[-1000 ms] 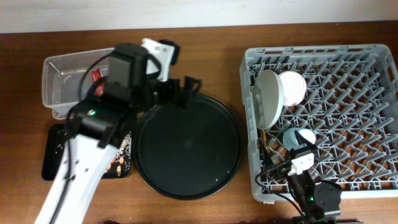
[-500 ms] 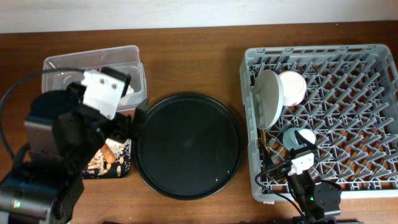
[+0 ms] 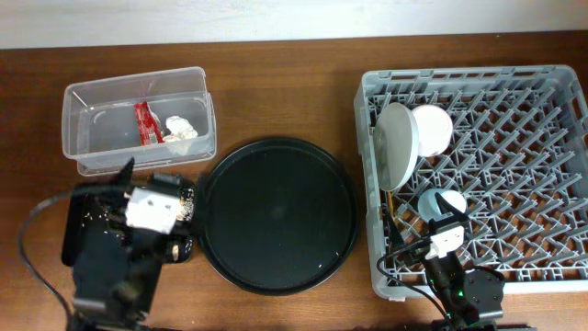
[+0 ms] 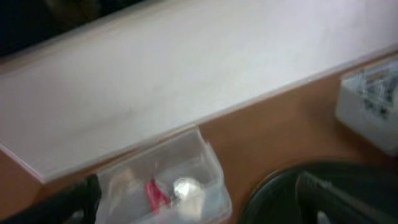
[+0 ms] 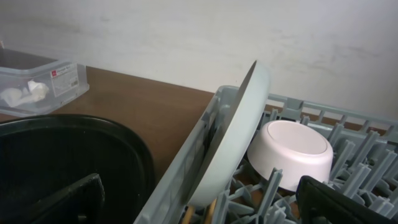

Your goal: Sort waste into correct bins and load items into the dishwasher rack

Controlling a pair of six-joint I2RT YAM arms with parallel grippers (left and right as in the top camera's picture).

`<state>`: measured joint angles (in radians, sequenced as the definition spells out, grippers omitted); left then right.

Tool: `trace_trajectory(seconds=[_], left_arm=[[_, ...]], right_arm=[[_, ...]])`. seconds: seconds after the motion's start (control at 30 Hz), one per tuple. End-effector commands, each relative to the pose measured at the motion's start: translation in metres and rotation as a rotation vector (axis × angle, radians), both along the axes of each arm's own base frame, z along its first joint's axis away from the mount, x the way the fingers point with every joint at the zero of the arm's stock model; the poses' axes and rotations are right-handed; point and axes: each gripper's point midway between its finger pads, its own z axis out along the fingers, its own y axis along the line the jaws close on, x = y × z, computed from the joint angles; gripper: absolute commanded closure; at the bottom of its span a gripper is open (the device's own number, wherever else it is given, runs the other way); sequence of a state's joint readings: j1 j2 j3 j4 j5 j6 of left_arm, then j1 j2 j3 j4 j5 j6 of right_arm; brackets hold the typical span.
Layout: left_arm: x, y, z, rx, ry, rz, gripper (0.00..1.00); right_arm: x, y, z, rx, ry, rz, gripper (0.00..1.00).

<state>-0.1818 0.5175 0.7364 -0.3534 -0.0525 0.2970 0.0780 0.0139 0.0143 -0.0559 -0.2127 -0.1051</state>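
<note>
The clear tub [image 3: 87, 103] at the back left holds the red foil wrapper [image 3: 145, 122] and white tissue [image 3: 181, 129]; both also show blurred in the left wrist view, wrapper [image 4: 153, 194] and tissue [image 4: 185, 190]. My left gripper [image 3: 147, 181] is open and empty, over the shallow black tray [image 3: 73, 241], just in front of the tub. Beige scraps [image 3: 186, 208] show on that tray; the carrot is hidden. The grey rack [image 3: 514, 87] holds the upright plate [image 3: 395, 145], white bowl [image 3: 432, 129], blue cup [image 3: 439, 200] and chopsticks [image 3: 390, 206]. My right gripper [image 3: 439, 226] is open and empty at the rack's front.
A large round black tray [image 3: 276, 213] lies between the bins and the rack. In the right wrist view the plate [image 5: 233, 143] leans against the rack's left wall with the bowl [image 5: 289, 152] to the right of it. A pale wall runs along the table's back edge.
My left arm has pulled back from over the tub toward the table's front and now sits over the shallow black tray. The wrapper and tissue have come into view. The right arm has not moved.
</note>
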Motion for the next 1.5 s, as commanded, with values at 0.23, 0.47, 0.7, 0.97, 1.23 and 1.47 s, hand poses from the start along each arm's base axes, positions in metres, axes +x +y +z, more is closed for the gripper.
trace_trajectory(seconds=[0.23,0.47,0.7,0.97,1.23,1.47], left_arm=[[-0.019,0.003,-0.096,-0.024,-0.173,-0.008,0.01],[-0.014,-0.002,-0.143,-0.022,-0.151,-0.032,0.01],[-0.015,-0.002,-0.168,-0.006,-0.049,-0.033,0.01],[-0.015,-0.002,-0.168,-0.005,-0.048,-0.033,0.01],[-0.015,-0.002,-0.168,-0.005,-0.048,-0.033,0.01],[-0.015,-0.002,-0.168,-0.005,-0.048,-0.033,0.01]], right_arm=[[0.0,0.001,-0.003,0.009,0.004,0.006,0.02],[0.0,0.001,-0.003,0.009,0.004,0.006,0.02],[0.0,0.001,-0.003,0.009,0.004,0.006,0.02],[0.0,0.001,-0.003,0.009,0.004,0.006,0.02],[0.0,0.001,-0.003,0.009,0.004,0.006,0.02],[0.0,0.001,-0.003,0.009,0.004,0.006,0.02]])
